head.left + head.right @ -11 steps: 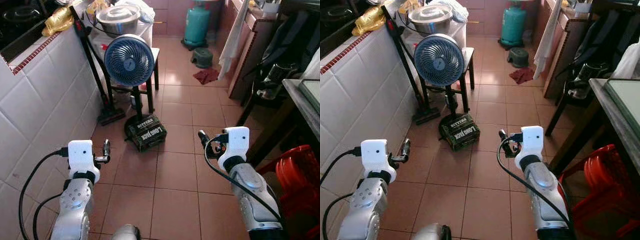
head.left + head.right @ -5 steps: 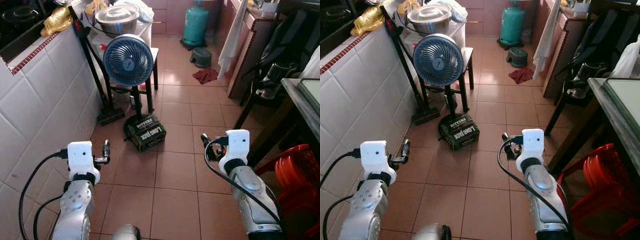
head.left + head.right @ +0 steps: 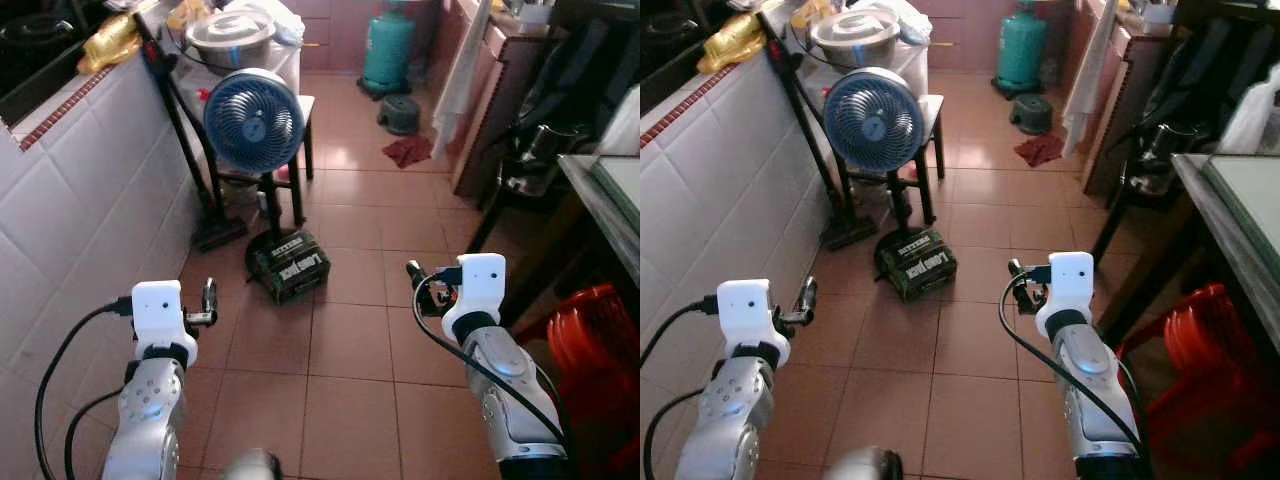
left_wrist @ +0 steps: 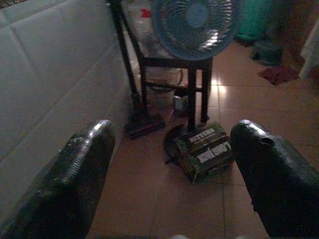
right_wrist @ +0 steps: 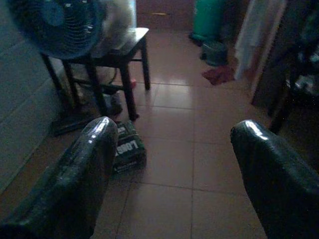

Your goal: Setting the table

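Here: two claws, left claw (image 4: 172, 174), right claw (image 5: 172, 169), spread, empty.

table (image 3: 1230, 215) | grey-topped, dark-legged | right edge of scene, above red stools (image 3: 1200, 345)

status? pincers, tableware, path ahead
Left pincer and right pincer open, empty, held forward. No tableware in hand. Fan and dark box on floor ahead-left; red stools right.
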`<state>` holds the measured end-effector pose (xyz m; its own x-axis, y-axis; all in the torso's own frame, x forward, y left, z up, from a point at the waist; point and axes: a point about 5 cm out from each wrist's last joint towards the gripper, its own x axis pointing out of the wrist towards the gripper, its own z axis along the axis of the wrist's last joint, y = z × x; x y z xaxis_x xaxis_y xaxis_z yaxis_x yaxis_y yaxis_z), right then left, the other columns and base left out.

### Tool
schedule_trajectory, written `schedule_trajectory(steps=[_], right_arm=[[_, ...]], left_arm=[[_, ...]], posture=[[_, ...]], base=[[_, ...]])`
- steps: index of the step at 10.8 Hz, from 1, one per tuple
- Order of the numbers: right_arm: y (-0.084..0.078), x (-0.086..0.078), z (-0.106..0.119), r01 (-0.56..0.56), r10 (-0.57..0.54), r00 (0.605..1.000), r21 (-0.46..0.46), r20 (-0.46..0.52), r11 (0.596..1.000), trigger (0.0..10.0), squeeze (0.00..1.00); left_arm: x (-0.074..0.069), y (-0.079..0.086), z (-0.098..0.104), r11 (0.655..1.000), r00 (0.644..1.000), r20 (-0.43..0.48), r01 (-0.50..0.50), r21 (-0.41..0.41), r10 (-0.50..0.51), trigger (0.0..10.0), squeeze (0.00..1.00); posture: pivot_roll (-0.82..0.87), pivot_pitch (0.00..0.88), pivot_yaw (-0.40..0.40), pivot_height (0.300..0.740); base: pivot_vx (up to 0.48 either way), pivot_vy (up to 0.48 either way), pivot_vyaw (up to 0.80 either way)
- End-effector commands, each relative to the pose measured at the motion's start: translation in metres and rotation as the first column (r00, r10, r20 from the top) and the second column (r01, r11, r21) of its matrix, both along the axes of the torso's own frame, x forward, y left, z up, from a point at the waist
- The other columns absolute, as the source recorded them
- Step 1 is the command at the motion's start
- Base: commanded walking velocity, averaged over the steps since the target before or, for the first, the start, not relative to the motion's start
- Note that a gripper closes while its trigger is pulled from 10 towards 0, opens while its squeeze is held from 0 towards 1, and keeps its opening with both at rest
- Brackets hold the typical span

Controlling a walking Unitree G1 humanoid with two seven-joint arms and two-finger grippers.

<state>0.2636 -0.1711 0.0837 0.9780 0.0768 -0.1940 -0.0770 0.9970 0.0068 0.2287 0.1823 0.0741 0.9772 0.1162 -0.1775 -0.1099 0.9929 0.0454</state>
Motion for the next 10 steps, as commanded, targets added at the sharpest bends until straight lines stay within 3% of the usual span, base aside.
schedule_trajectory(steps=[1,8,10], right_arm=[[-0.0008,-0.0006,0.0024,-0.003,0.003,1.0,-0.002,0.005,1.0,10.0,0.0],[-0.0024,-0.0019,0.0036,0.003,-0.003,1.0,-0.003,0.002,1.0,10.0,0.0],[-0.0006,-0.0015,0.004,0.003,-0.003,1.0,0.001,0.006,1.0,10.0,0.0]], left_arm=[[0.0026,-0.0007,0.0025,1.0,1.0,0.006,0.009,0.004,-0.009,10.0,0.0],[0.0034,-0.0057,0.0031,0.999,0.999,0.015,0.037,0.009,-0.038,10.0,0.0],[0.0027,-0.0054,0.002,0.999,1.0,0.006,0.031,-0.024,-0.03,10.0,0.0]], posture=[[-0.03,0.0,0.053,0.74],[-0.03,0.0,0.044,0.74],[-0.03,0.0,0.055,0.74]], base=[[0.0,0.345,-0.78],[0.0,0.389,-0.79],[0.0,0.435,-0.79]])
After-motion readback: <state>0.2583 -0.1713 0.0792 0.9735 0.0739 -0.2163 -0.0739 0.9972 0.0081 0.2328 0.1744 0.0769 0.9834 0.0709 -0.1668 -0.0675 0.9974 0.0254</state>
